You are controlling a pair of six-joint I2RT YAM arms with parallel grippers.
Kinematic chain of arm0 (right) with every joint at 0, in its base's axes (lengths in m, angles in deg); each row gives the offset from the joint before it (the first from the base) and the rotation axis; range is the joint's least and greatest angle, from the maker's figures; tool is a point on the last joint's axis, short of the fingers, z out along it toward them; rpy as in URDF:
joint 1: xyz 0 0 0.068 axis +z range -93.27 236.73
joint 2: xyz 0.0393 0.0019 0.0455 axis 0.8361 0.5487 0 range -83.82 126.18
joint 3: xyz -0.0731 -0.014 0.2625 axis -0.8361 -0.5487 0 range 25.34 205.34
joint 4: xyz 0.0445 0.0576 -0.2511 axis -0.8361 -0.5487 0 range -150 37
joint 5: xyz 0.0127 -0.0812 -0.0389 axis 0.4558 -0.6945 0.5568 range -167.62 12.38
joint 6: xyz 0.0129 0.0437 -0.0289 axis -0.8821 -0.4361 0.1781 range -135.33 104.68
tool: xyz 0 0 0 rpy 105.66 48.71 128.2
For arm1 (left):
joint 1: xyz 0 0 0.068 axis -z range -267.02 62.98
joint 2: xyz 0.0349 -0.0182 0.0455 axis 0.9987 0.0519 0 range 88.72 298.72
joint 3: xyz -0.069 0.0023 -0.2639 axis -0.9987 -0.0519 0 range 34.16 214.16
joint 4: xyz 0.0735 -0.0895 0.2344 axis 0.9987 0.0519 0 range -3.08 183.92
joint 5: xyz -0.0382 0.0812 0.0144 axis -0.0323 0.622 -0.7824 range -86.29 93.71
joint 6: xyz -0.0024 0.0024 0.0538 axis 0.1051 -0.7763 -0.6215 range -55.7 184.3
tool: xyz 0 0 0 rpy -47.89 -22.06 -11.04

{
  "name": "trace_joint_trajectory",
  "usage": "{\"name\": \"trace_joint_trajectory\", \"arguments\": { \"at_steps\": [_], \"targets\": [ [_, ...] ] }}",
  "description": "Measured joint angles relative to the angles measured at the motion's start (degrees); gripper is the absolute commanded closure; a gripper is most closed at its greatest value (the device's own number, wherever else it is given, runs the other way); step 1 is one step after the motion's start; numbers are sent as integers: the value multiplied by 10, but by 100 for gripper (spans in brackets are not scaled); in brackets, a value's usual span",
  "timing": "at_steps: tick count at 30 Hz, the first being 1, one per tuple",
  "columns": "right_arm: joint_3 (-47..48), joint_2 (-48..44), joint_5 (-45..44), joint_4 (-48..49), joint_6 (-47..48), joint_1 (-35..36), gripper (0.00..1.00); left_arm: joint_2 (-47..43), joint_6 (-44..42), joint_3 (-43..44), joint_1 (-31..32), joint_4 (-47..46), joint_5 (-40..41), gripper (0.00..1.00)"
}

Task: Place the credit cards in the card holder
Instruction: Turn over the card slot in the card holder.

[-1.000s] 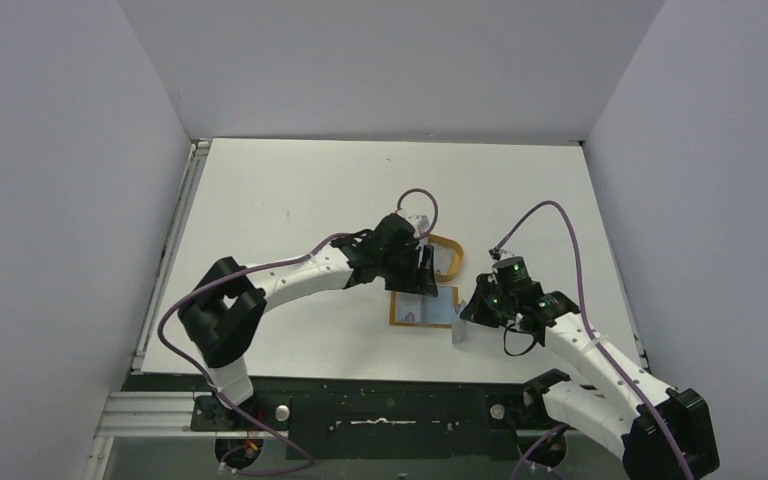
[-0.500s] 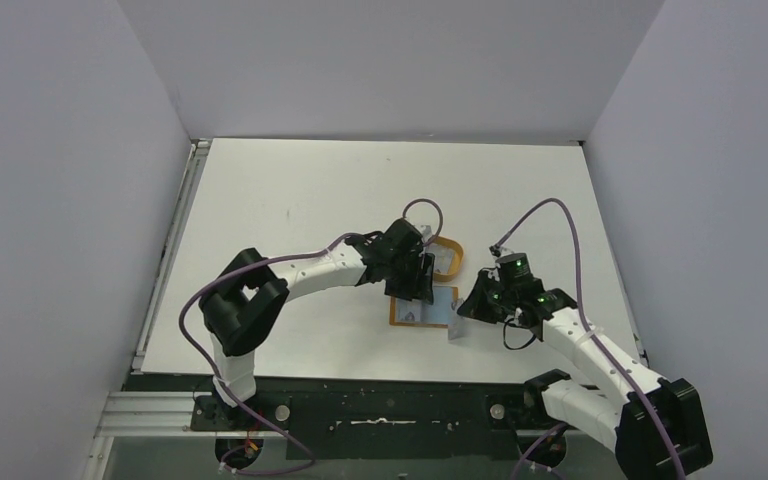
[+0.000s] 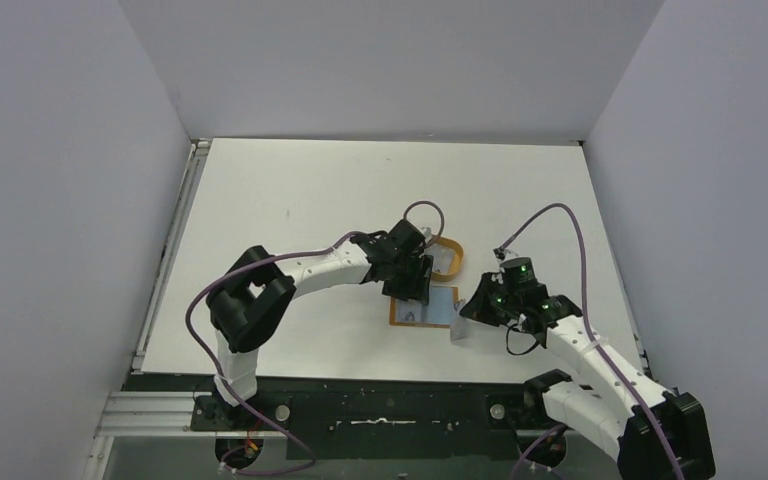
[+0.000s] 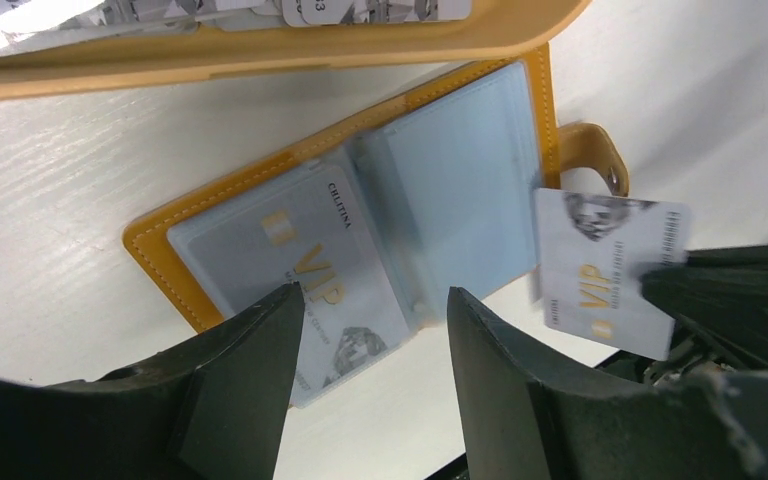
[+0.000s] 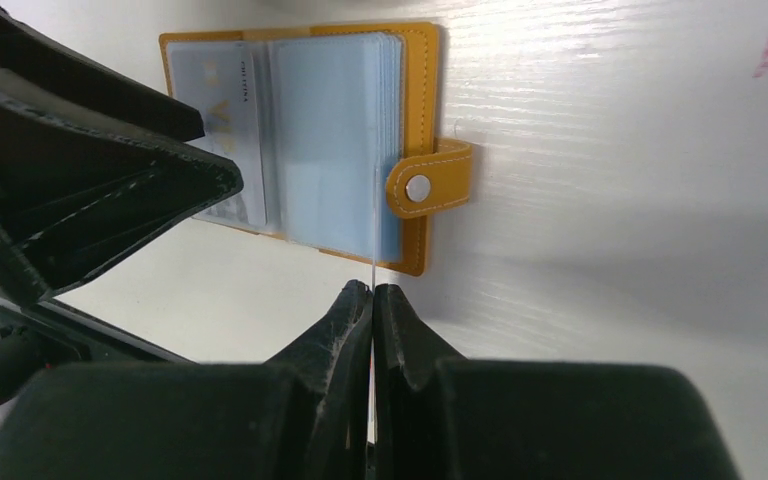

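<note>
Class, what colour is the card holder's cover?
Orange-brown; card holder shows best in right wrist view.

A white matte table [image 3: 290, 200] bears an orange-brown leather-look folding card holder [image 5: 422, 90], lying open (clear pockets up) near the middle. Just beyond it sits an oval tan-rimmed shallow tray [image 4: 260, 50], possibly touching.

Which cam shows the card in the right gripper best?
Left wrist: the card faces it, VIP print readable. Right wrist sees it only edge-on, a thin line in the shut right gripper. Top external shows just a small grey sliver beside the card holder.
</note>
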Motion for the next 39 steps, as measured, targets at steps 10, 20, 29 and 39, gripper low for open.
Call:
{"name": "trace_joint_trajectory", "arguments": {
  "at_steps": [10,20,29,39],
  "targets": [
    [1,-75,-53,-51,0,-2,100,23,-30,72,27,40,36,47],
    [1,-88,-66,-72,2,-4,100,84,-57,122,46,78,85,47],
    [1,-94,-73,-81,11,-4,100,98,-76,145,60,96,139,51],
    [1,-98,-61,-80,19,-3,100,102,-86,145,62,100,170,76]
  ]
}}
